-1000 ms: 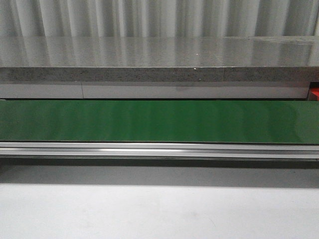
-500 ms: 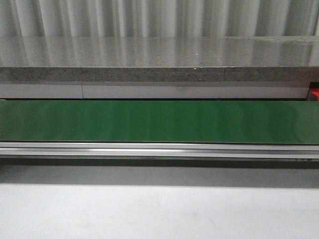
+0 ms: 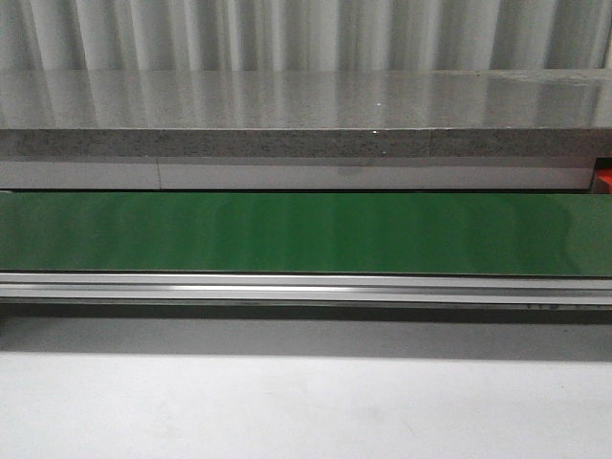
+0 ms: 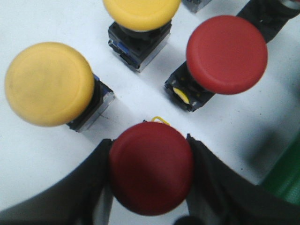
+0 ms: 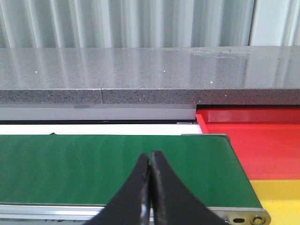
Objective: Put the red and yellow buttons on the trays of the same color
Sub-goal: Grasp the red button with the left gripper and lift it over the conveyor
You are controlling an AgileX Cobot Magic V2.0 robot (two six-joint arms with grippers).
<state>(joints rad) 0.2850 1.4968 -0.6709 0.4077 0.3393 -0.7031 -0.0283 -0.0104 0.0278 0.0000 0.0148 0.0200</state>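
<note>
Left pincer (image 4: 151,176) grips one of two red buttons (image 4: 151,174); two yellow buttons (image 4: 48,84) near.

A long green conveyor belt (image 3: 306,232) runs across the front view, edged along its near side by a silver aluminium rail (image 3: 306,288). Behind it lies a speckled grey stone counter (image 3: 306,115), with pale corrugated sheeting (image 3: 306,33) rising at the back. A plain white desk (image 3: 306,406) fills the foreground.
</note>
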